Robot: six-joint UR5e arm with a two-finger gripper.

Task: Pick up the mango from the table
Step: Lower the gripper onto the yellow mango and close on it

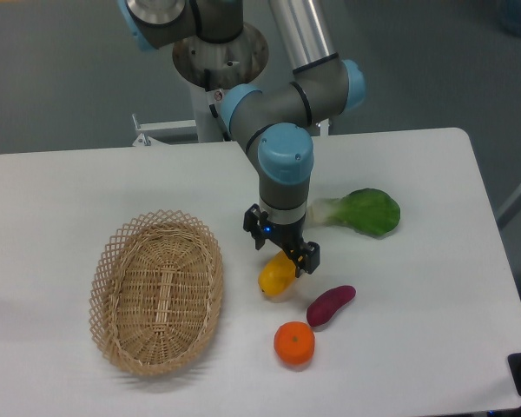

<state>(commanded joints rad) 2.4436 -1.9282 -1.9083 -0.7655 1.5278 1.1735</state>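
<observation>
Claw (282,254) open, straddling mango (275,276) on table (434,287).

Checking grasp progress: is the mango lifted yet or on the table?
On the table. The mango lies flat on the white top, the gripper down over its upper end; the fingers have not closed.

The smooth oval mango (275,275) is yellow shading to orange; the small elongated sweet potato (330,305) is purple; the round fruit (294,342) is bright orange. The leafy vegetable (362,211) is green with a pale stalk, and the oval wicker basket (156,291) is tan with an open lattice rim. The flat table (69,200) is plain white, the two-finger gripper (280,252) is black with a small blue light, and the arm (285,165) is grey with light-blue joint caps.
</observation>
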